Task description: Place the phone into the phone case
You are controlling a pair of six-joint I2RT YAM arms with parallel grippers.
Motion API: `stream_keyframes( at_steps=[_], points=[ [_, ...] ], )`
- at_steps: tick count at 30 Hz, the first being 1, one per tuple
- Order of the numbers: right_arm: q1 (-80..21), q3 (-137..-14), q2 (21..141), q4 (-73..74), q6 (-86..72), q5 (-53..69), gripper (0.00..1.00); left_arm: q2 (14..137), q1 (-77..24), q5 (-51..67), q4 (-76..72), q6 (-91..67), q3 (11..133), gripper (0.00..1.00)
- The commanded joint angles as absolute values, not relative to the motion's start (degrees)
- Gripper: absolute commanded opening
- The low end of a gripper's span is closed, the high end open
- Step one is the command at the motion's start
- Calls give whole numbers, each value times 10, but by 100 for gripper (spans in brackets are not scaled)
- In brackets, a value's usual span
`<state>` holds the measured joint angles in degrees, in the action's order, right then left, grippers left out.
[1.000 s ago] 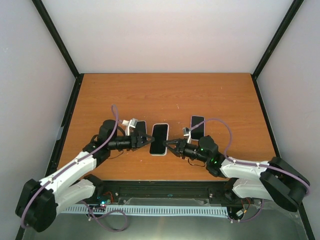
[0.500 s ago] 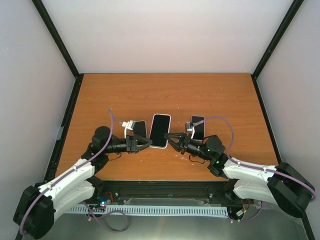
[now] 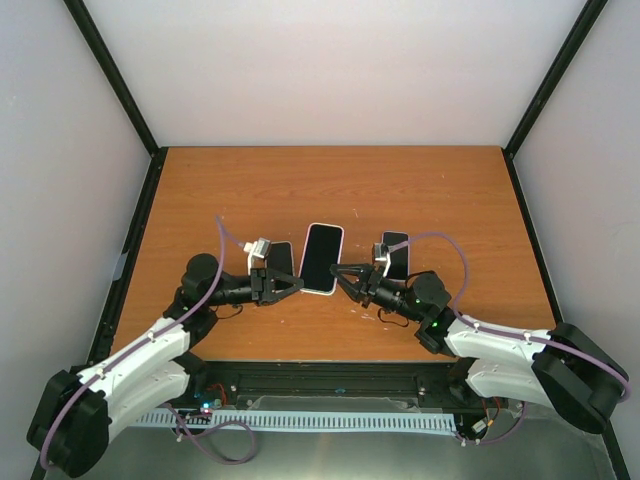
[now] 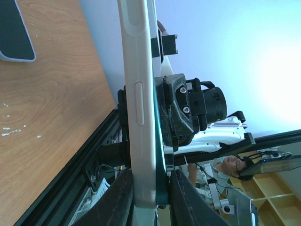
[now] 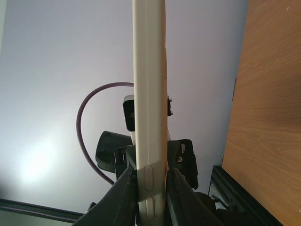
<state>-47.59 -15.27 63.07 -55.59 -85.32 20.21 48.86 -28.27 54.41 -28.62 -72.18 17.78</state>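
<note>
Left gripper (image 3: 296,284) has clamped down since a second ago; my right gripper (image 3: 338,272) has opened slightly. Both pinch the white phone case (image 5: 149,94) by opposite edges. Left spare handset (image 3: 281,254) and right spare handset (image 3: 397,248) flank my wrists. Phone (image 3: 321,258) sits in the case, screen up, now farther up the table (image 3: 330,190).

An orange-brown, black-edged wooden table (image 3: 330,190); flat on it, left of centre, lies a dark glossy rectangular slab with rounded corners (image 3: 283,253); well apart to the right lies a second dark rounded slab (image 3: 398,244), also flat; small white flecks (image 4: 9,132) dot the wood grain near the front edge.
</note>
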Motion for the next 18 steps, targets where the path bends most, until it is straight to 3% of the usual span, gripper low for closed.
stream_keyframes(
  at_steps=[1, 6, 8, 10, 11, 14, 18],
  points=[
    [-475, -153, 627, -578, -850, 204, 19, 492, -279, 533, -277, -691, 196, 1],
    [-475, -162, 622, -544, -838, 208, 27, 498, -279, 524, -241, -671, 207, 0],
    [-475, -168, 625, -530, -834, 215, 21, 497, -279, 522, -232, -665, 211, 0],
    [-475, -170, 629, -533, -832, 222, 13, 495, -279, 524, -225, -662, 217, 13],
    [-475, -167, 629, -544, -836, 222, 12, 492, -279, 522, -213, -657, 223, 22],
    [-475, -157, 626, -574, -851, 220, 12, 470, -279, 513, -186, -645, 236, 34],
    [-475, -152, 617, -583, -857, 222, 11, 456, -279, 505, -193, -654, 228, 40]
  ],
)
